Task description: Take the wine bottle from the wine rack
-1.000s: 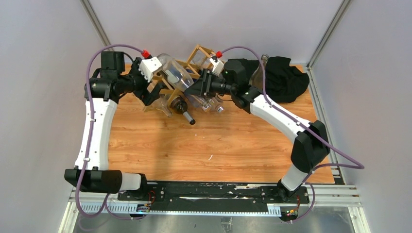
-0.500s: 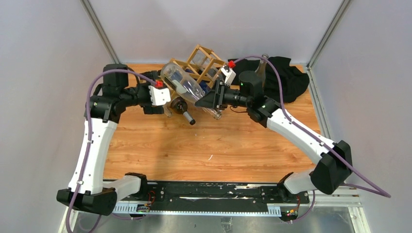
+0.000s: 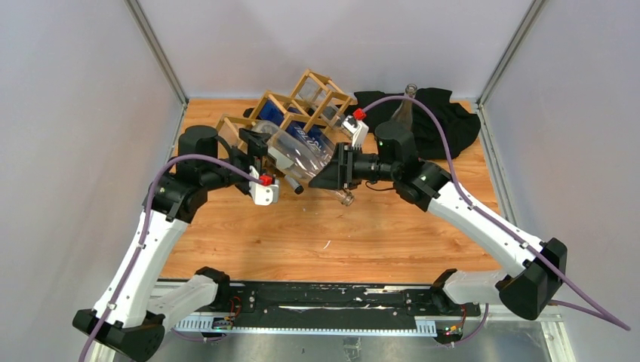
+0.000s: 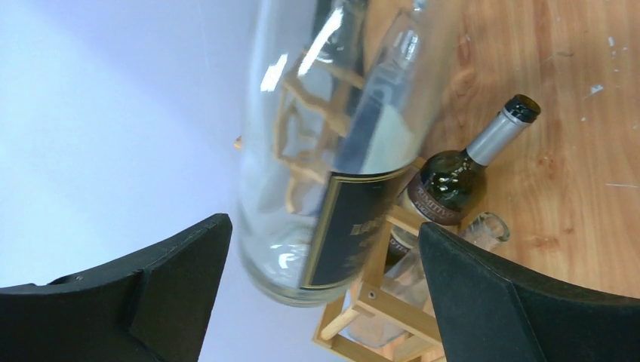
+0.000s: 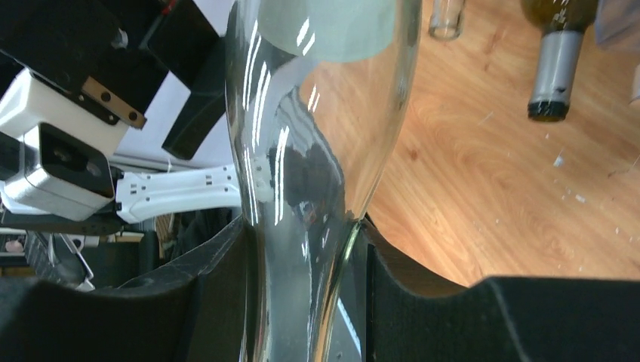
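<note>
We are mid-extraction: our right gripper pinches the wine bottle by its neck, slanted over the near side of the wine rack. Our left gripper is spread around its base. Next we should draw it nearward. Whether the base is free of the sticks is hidden.

left gripper: jaws wide | right gripper: clamped | both arms outstretched

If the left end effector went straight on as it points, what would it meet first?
Likely the clear bottle, its base just ahead of the open left end effector; exact depth unclear.
</note>
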